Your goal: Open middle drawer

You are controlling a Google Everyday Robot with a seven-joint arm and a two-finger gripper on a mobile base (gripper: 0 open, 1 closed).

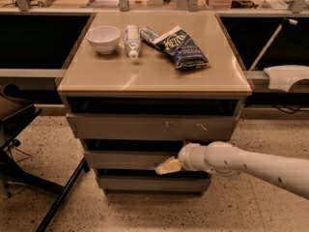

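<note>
Low down, the jaws sit at the middle drawer (125, 159) front.

Cream claw (166, 166) at the grey middle drawer (125, 159); white bowl (103, 37), dark-blue printed bag (181, 45)

- The middle drawer (126, 159) has a smooth, matt grey front, perhaps painted metal.
- The gripper (167, 166), at that front's lower edge, looks pale, yellowish and dull; its arm (251, 168) is smooth white plastic.
- The cabinet top (145, 76) is beige laminate with a soft sheen.
- The bowl (103, 37), near its back left corner, is glossy white.
- The bag (181, 45) is crinkled and shiny.
</note>
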